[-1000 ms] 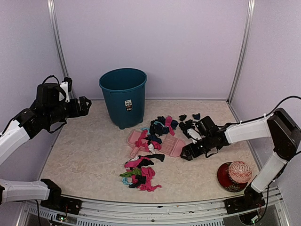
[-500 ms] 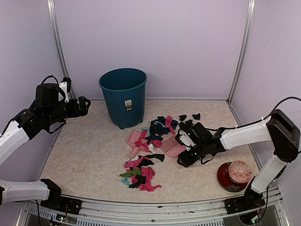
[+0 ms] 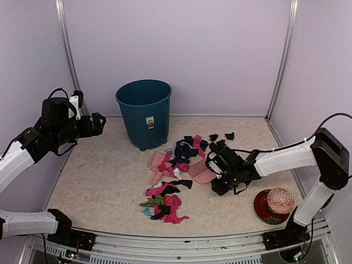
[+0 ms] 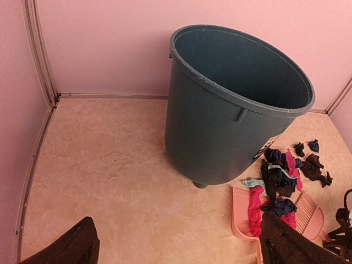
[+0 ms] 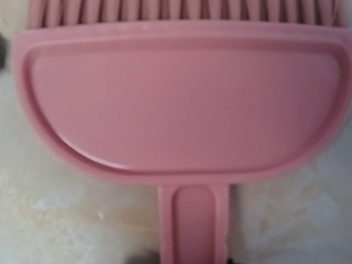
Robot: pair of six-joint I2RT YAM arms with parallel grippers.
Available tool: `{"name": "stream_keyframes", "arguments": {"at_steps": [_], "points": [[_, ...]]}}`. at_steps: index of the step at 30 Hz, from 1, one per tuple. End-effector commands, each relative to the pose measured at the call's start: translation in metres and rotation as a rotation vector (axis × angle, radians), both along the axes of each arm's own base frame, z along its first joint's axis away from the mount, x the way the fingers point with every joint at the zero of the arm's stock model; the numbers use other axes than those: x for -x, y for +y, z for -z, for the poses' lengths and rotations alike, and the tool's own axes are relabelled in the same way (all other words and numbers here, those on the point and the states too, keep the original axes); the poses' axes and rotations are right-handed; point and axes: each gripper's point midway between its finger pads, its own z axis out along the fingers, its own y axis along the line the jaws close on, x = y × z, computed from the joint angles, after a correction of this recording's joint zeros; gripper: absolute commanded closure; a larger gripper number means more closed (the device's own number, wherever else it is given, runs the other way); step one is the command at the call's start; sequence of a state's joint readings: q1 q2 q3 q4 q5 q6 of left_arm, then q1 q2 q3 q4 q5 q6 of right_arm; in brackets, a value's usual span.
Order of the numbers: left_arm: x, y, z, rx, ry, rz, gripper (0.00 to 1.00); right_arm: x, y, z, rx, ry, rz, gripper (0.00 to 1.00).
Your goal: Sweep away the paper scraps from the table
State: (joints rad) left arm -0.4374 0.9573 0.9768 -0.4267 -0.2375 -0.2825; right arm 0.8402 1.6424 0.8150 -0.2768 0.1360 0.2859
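Observation:
Paper scraps in pink, black, navy and green lie in a heap [image 3: 165, 202] near the front of the table [image 3: 99, 176]. More scraps [image 3: 185, 150] are piled over a pale pink dustpan [image 3: 158, 163], and in the left wrist view they [image 4: 278, 177] show beside the bin. A pink brush [image 3: 201, 172] lies flat to the dustpan's right. My right gripper [image 3: 218, 182] is low at its handle. In the right wrist view the brush [image 5: 181, 104] fills the picture, and the handle runs down to the bottom edge. My left gripper [image 3: 99, 122] hangs open at the far left, its fingertips [image 4: 74, 247] wide apart.
A teal bin [image 3: 144, 113] stands upright at the back, large in the left wrist view [image 4: 231, 110]. A red patterned ball [image 3: 281, 200] rests in a dark red bowl [image 3: 263, 208] at the front right. A few black scraps [image 3: 221, 137] lie behind the right arm. Walls close three sides.
My right gripper has slid slightly toward the front of the table, to the brush handle and its jaws have come in round it. The left arm has not moved.

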Motion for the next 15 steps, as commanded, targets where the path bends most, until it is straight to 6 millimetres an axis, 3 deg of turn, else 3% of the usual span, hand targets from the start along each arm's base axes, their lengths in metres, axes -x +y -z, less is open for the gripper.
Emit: {"name": "stream_keyframes", "arguments": {"at_steps": [1, 9, 15], "points": [[-0.002, 0.0, 0.0, -0.003, -0.01, -0.003, 0.01, 0.013, -0.026, 0.021, 0.158, 0.05, 0.036, 0.68], [-0.003, -0.001, 0.001, -0.001, -0.007, 0.004, 0.01, 0.013, -0.029, 0.023, 0.187, 0.042, 0.062, 1.0], [-0.003, -0.004, 0.002, 0.006, 0.0, 0.014, 0.01, 0.008, -0.029, 0.006, 0.17, 0.007, 0.086, 1.0]]}}
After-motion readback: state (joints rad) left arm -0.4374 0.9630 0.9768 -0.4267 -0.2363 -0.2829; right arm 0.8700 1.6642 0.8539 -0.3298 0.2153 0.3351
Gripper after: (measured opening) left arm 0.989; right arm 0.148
